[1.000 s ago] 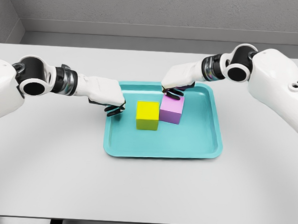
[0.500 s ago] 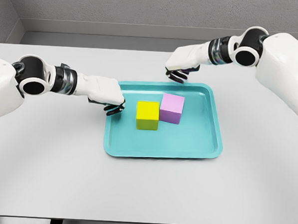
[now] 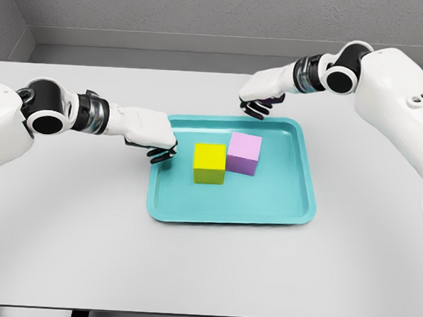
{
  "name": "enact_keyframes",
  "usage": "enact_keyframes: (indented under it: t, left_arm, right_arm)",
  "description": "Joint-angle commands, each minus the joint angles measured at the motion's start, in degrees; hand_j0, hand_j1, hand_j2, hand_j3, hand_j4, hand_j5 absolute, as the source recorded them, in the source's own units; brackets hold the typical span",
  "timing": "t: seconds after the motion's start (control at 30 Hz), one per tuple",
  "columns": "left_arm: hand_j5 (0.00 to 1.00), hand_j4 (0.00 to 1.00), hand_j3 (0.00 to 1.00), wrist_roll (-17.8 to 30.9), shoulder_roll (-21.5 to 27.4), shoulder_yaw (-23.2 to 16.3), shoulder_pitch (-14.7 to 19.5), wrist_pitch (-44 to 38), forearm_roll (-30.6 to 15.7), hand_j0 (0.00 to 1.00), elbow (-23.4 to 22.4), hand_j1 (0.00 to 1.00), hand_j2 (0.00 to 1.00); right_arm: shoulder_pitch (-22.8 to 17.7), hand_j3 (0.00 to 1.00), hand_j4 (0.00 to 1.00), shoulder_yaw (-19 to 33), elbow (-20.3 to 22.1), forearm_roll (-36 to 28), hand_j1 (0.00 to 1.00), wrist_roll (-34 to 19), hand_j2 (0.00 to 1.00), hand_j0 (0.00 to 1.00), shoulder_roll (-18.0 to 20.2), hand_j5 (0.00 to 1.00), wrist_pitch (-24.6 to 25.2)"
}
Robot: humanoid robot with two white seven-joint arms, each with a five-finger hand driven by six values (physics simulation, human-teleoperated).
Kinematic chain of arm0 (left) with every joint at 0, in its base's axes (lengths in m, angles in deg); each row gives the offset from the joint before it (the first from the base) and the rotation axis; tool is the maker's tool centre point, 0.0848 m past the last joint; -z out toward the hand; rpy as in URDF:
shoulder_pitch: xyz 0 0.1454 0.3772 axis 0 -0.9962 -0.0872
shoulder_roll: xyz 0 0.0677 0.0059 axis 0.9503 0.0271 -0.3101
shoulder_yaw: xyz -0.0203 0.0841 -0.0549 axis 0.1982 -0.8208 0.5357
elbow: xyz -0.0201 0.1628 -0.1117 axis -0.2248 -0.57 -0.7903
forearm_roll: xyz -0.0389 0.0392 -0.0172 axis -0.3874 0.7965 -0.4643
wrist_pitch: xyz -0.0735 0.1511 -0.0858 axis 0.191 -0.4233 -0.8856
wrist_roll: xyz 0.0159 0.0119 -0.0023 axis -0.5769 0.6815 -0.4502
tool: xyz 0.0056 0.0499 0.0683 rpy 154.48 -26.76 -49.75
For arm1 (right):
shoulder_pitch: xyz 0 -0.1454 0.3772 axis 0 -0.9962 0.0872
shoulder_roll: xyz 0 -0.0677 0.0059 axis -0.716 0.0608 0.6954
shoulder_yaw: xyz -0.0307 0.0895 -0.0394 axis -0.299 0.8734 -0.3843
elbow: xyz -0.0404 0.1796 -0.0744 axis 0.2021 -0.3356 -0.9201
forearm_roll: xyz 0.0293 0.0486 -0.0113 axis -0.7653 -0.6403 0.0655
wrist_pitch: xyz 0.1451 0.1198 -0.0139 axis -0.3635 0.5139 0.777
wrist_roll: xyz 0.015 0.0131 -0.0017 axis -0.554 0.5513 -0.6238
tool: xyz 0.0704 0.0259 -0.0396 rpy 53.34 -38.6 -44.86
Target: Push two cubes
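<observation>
A teal tray (image 3: 194, 213) with a raised rim lies at the middle of the frame on a pale grey table (image 3: 65, 243). Inside it, toward its upper half, two cubes stand side by side. The yellow cube (image 3: 210, 163) is on the left and the pink cube (image 3: 244, 154) on the right, set slightly higher in the picture. Their near edges touch or all but touch — the view does not settle which.

The left hand (image 3: 150, 132) comes in from the left edge of the frame, its white forearm stretched across the table. Its dark fingers (image 3: 163, 155) are curled downward at the tray's upper left corner, right at the rim, and grasp nothing. It stands clear of the yellow cube, with bare tray floor between them.

The right hand (image 3: 263, 90) reaches in from the upper right of the frame and hovers just beyond the tray's far rim, above and slightly right of the pink cube in the picture. Its fingers (image 3: 254, 109) are bent down and inward, loosely curled — they hold nothing and touch neither cube.

Behind the table runs a grey wall along the top of the frame.
</observation>
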Motion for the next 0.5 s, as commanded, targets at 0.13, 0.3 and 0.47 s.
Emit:
enact_keyframes:
  t: [0.13,0.3,0.47]
  left_arm:
    - [0.07,0.07,0.07,-0.01,0.11,0.15,-0.09,-0.12,-0.23,0.07,0.15,0.07,0.07]
    - [0.07,0.07,0.07,-0.01,0.11,0.15,-0.09,-0.12,-0.23,0.07,0.15,0.07,0.07]
    - [0.07,0.07,0.07,-0.01,0.11,0.15,-0.09,-0.12,-0.23,0.07,0.15,0.07,0.07]
  right_arm:
    - [-0.18,0.00,0.00,-2.78,-1.11,0.61,0.00,0.01,0.00,0.00,-1.76,0.00,0.13]
    - [-0.53,0.00,0.00,-4.01,-1.11,0.61,0.00,0.01,0.00,0.00,-1.85,0.00,0.13]
    - [-0.53,0.00,0.00,-4.19,-1.02,0.52,0.00,0.01,0.00,0.00,-2.11,0.00,0.13]
